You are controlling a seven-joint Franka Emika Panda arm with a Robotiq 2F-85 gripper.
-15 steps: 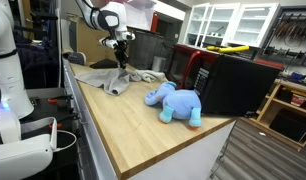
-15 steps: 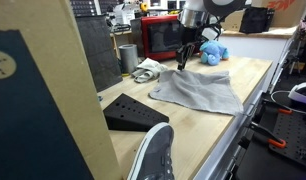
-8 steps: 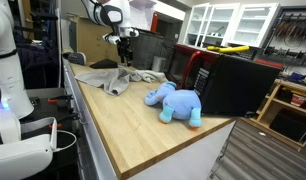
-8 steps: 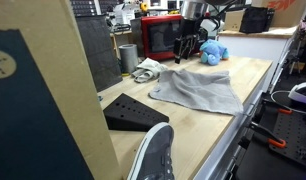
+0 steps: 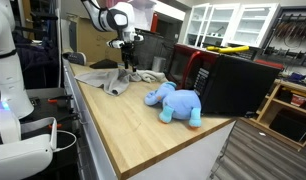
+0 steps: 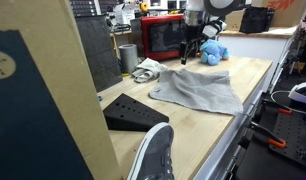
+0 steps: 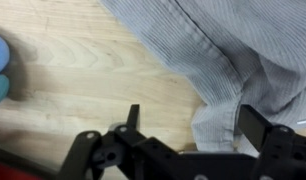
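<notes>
The grey cloth [image 5: 111,80] lies on the left, far part of the bench [image 5: 133,135] in an exterior view. It rests on the wood and nothing lifts it. Over its right edge you have the gripper [image 5: 126,64], raised above the fabric and not touching it, as far as this view shows. Further to the right, well apart from the cloth, the blue elephant toy [image 5: 175,102] lies on its side, and behind it stands a black box [image 5: 235,80].

In the wrist view you see, from the left, a bit of the blue toy at the picture's edge, then bare wood, then the cloth with its hem running down to the right. The two fingers stand wide apart with nothing between them. A small bunched fold of the cloth sits below the gap, nearer to the right finger than to the left one.

By my judgement the work with the cloth is partly done. It lies on the bench, free of the gripper, and most of it is spread out. The edge below the gripper is not yet flat; there it is wrinkled and folded over itself. So you are directly above that rumpled corner, while the larger, smoother part stretches away from the gripper.
</notes>
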